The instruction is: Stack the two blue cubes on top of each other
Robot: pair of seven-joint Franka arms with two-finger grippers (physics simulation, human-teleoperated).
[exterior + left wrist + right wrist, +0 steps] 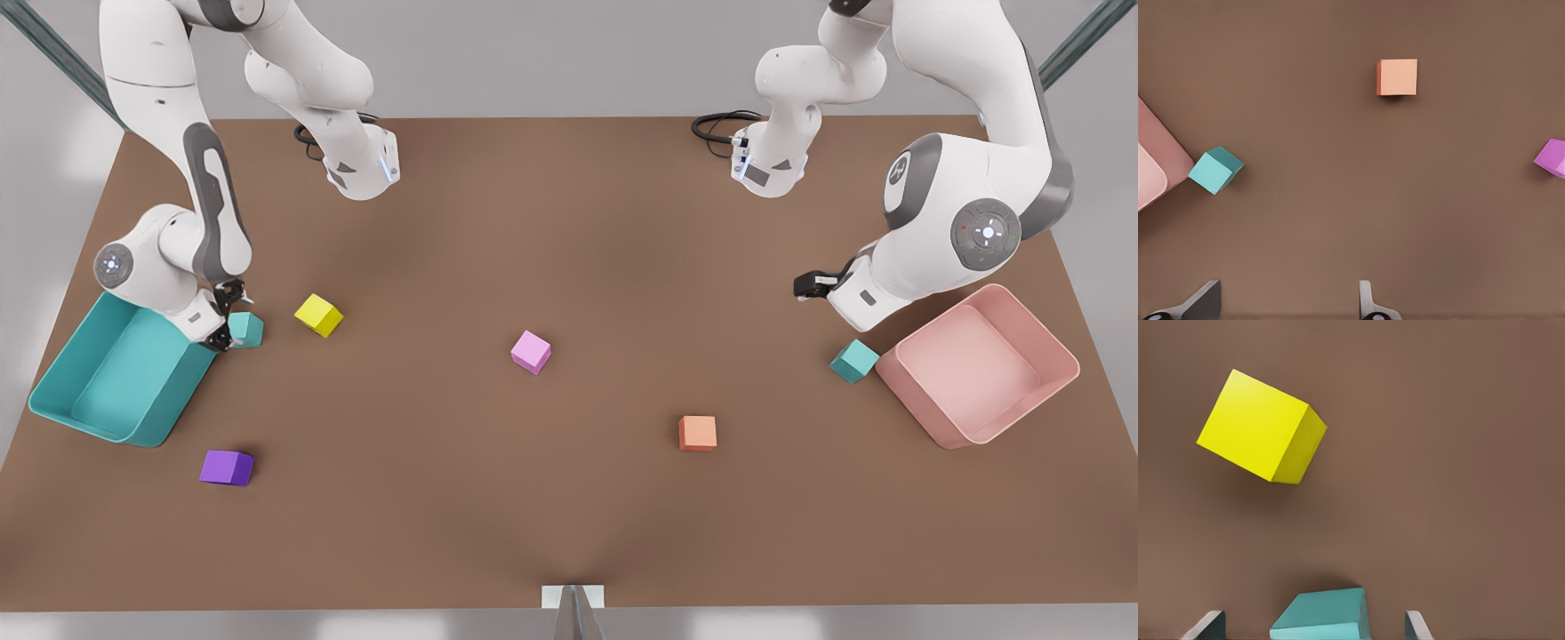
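The brown counter (569,498) carries a teal bin (67,402) at the front view's left and a pink bin (1058,351) at the front view's right. Between them lie small cubes: a yellow cube (318,315), a pink cube (531,352), an orange cube (698,433) and a purple cube (226,468).

The two blue cubes are well apart. One blue cube (246,329) sits just beside the teal bin, and the other blue cube (854,361) lies close against the pink bin. They look light, stiff and matte, so I judge a grip on two opposite flat sides will hold well.

The right hand (229,313) is low at the first cube, its fingers (1207,624) spread with the cube between them, not yet clenched. The left hand (807,284) hovers above the counter near the other cube, released and holding nothing.
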